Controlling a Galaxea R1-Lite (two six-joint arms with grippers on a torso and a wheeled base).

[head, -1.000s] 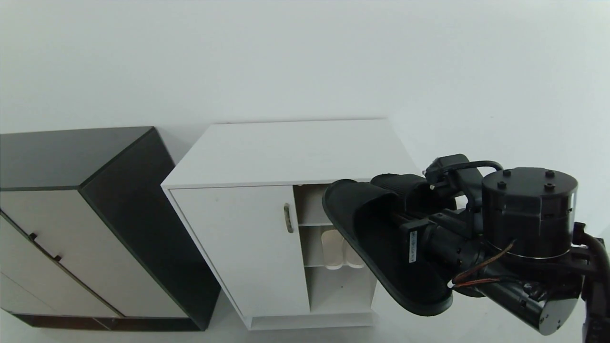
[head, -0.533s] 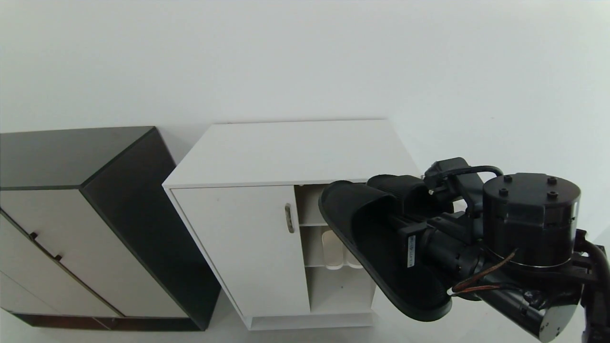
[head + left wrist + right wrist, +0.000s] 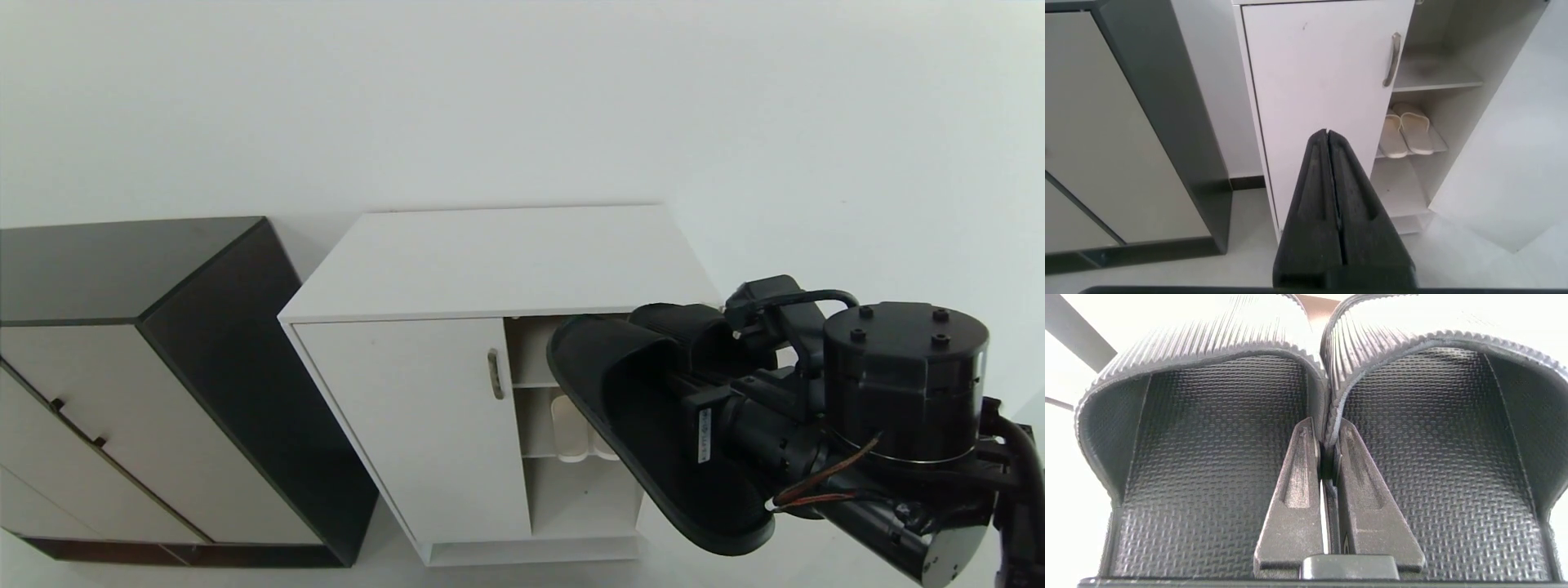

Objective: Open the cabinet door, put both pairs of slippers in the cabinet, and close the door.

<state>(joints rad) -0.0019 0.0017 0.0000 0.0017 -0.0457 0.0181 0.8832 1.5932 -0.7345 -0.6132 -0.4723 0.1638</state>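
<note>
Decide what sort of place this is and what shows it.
Likely a home-style entryway mock-up: a white cabinet with pale slippers on its shelf, a dark cabinet beside it, a bare wall behind.

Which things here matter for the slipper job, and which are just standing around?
Job: white cabinet, white slippers on its middle shelf, black slippers pinched in the right gripper.
Standing around: black cabinet beside it, left gripper shut and empty.

Black slippers [image 3: 1208, 457]: matte black, insoles embossed with a fine diamond grid, straps ribbed in parallel ridges. White slippers [image 3: 1409, 133]: plain off-white. Cabinet [image 3: 490, 261]: plain white; handle [image 3: 492, 374] dull grey metal. Neighbouring cabinet [image 3: 220, 343]: black top and side, beige fronts. Right gripper [image 3: 1323, 429] and left gripper [image 3: 1328, 140]: black.
</note>
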